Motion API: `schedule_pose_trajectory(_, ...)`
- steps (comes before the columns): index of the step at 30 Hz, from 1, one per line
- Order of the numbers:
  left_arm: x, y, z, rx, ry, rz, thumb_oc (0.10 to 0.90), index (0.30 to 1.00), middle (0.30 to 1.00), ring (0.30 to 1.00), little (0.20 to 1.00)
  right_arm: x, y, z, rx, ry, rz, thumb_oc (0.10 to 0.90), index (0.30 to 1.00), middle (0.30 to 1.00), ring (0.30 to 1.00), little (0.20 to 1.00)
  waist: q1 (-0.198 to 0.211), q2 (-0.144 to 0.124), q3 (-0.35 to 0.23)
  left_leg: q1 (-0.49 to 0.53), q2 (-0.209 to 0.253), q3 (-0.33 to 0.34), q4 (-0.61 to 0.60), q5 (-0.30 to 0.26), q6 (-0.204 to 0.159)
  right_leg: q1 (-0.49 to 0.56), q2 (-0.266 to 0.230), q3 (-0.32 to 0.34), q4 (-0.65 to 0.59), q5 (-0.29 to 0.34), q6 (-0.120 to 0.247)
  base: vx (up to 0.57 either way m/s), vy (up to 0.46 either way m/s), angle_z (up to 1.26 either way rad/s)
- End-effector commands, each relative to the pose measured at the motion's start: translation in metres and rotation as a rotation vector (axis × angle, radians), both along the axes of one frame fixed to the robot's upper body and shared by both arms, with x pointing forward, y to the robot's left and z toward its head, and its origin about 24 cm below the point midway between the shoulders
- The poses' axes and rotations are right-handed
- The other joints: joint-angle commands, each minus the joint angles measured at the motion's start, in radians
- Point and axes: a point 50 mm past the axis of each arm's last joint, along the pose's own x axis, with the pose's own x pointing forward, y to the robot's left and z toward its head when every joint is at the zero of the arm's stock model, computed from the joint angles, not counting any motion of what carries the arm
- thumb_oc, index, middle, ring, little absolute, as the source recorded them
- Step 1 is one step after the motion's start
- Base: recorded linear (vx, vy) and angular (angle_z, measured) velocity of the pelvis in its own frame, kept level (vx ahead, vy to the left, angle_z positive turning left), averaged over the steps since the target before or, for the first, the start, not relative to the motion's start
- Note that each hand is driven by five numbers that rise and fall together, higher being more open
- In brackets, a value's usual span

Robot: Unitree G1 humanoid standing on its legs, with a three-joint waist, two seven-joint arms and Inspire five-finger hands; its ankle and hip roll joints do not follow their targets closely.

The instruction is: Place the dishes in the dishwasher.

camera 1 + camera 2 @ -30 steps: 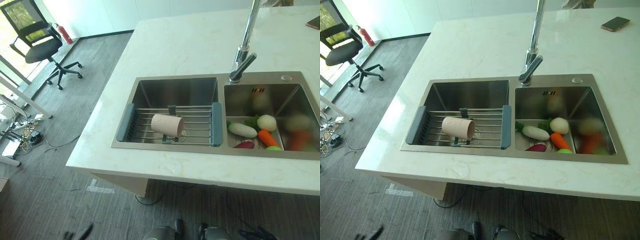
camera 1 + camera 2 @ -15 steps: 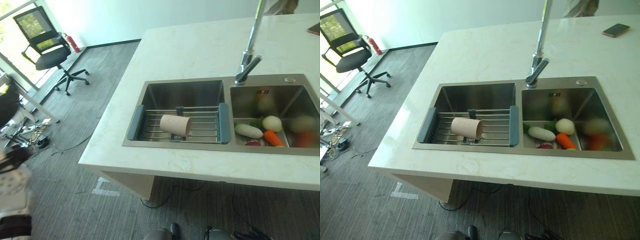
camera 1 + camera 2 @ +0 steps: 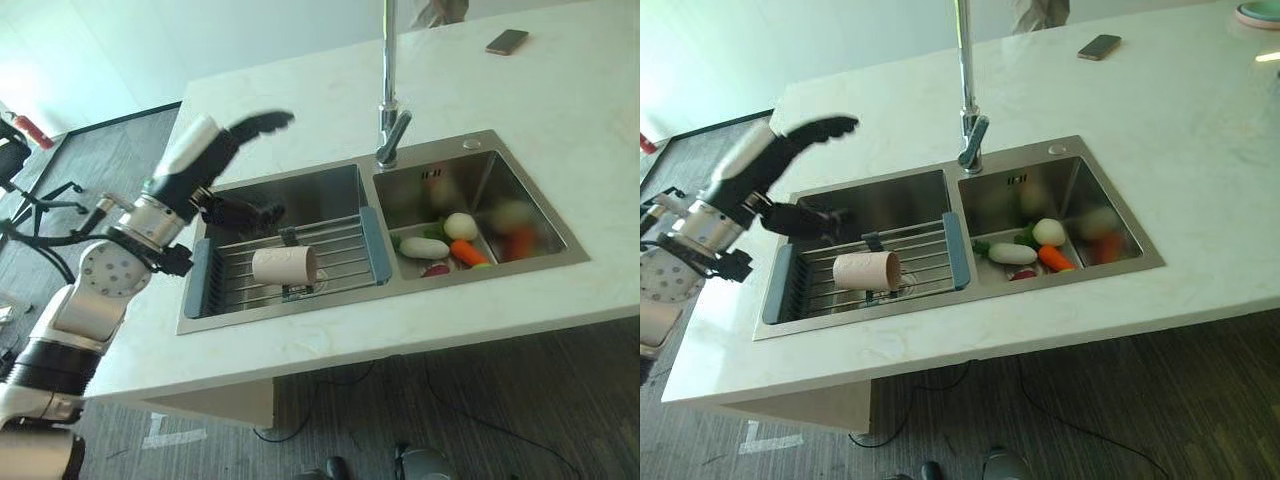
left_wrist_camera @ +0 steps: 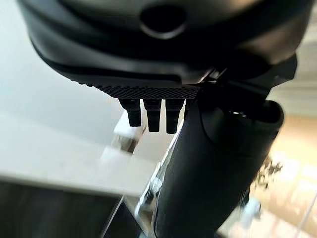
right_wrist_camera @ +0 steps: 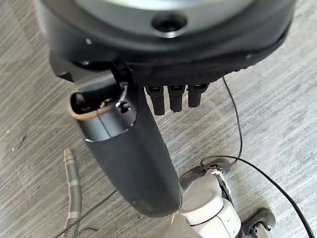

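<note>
L hand (image 3: pixel 205 160) had its fingers out straight, thumb apart, holding nothing, up over the back left of the sink (image 3: pixel 300 190). R hand (image 5: pixel 148 74) hung low over the floor w/ fingers straight, also empty. The pink cup (image 3: pixel 284 266) lay on its side on the wire rack (image 3: pixel 345 245) across the left bowl. Veg (image 3: pixel 440 240) sat in the right bowl, by the tap (image 3: pixel 388 90). A phone (image 3: pixel 508 41) lay far back on the counter (image 3: pixel 500 300).

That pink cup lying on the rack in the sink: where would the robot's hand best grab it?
Probably round its middle, coming down from above. The cup lies on its side across the rack, so its round body faces up and is free, with its open end pointing toward the vegetables. The left hand is open nearby.
</note>
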Motion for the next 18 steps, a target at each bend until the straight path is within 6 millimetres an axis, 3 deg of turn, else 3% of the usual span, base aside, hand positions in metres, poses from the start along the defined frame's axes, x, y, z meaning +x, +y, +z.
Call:
schedule_pose_trajectory(1, 0.000, 0.017, 0.066, -0.022, -0.159, 0.044, 0.800, 0.900, 0.900, 0.900, 0.900, 0.006, -0.014, 0.007, -0.023, -0.055, -0.043, 0.800, 0.900, 0.900, 0.900, 0.900, 0.002, -0.001, 0.004, -0.048, 0.020, -0.055, 0.100, -0.186, -0.010, 0.080, -0.096, 0.000, -0.085, -0.043, 0.118, 0.01, 0.013, -0.15)
schedule_pose_trajectory(10, 0.010, 0.020, 0.057, 0.082, 0.078, 0.014, 0.800, 0.900, 0.900, 0.900, 0.900, 0.016, -0.023, 0.013, -0.045, -0.089, -0.021, 0.800, 0.900, 0.900, 0.900, 0.900, -0.009, 0.023, 0.020, -0.061, 0.013, -0.047, 0.100, -0.177, -0.010, 0.059, -0.104, 0.015, -0.085, -0.029, 0.126, 0.00, 0.027, -0.14)
schedule_pose_trajectory(18, 0.013, 0.029, 0.050, 0.158, 0.140, 0.074, 0.800, 0.900, 0.900, 0.900, 0.900, 0.020, -0.029, 0.017, -0.068, -0.103, -0.001, 0.800, 0.900, 0.900, 0.900, 0.900, -0.010, 0.051, 0.018, -0.058, 0.002, -0.050, 0.100, -0.171, -0.007, 0.068, -0.112, 0.010, -0.085, -0.033, 0.126, 0.04, 0.051, 0.03)
